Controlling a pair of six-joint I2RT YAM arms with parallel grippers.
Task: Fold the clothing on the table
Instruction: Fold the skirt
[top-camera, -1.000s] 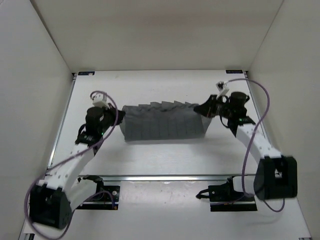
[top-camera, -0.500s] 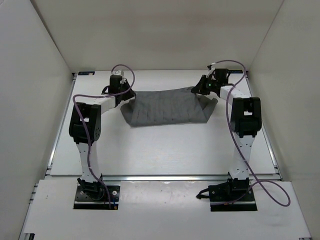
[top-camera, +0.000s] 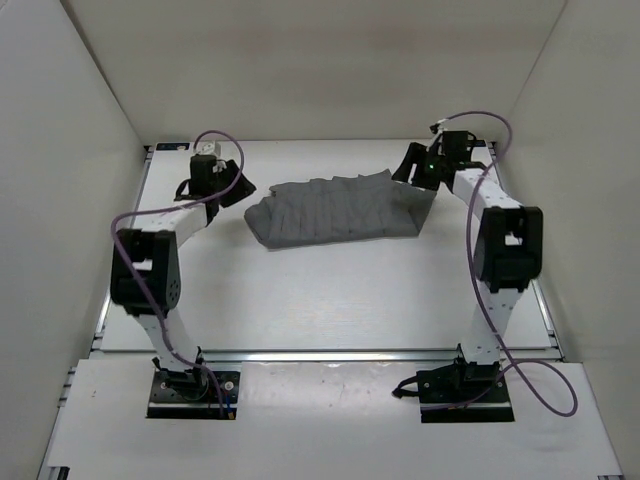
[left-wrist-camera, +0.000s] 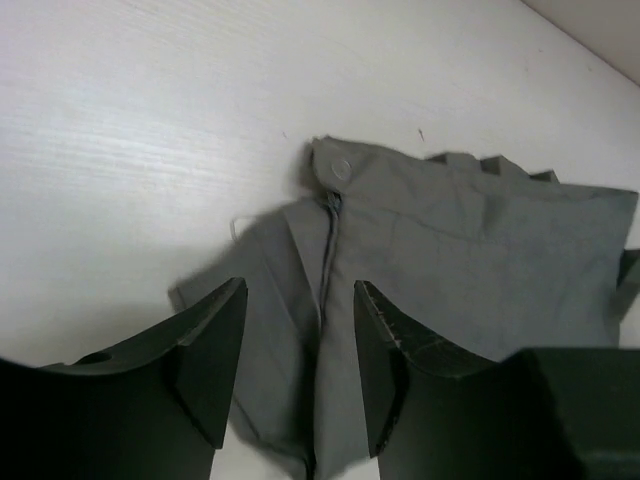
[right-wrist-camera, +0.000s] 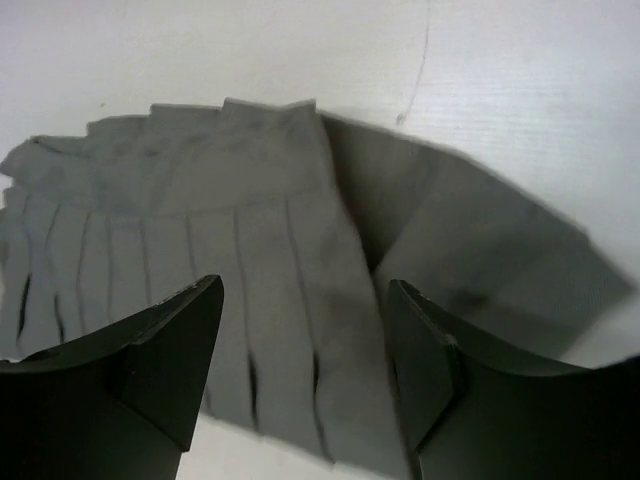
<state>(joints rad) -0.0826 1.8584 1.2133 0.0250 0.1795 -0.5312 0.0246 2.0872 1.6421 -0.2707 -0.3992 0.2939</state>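
plenty of bare tabletop (top-camera: 320, 290) in front of the skirt (top-camera: 335, 208) (the whole middle, basically), left claw (top-camera: 238, 188) and right claw (top-camera: 408, 165) parked at its two ends, only a narrow strip free behind it, side walls (top-camera: 60, 150) hemming the edges

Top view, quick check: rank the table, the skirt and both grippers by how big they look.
1. table
2. skirt
3. left gripper and right gripper: smallest. They look about alike, so I won't rank one over the other.
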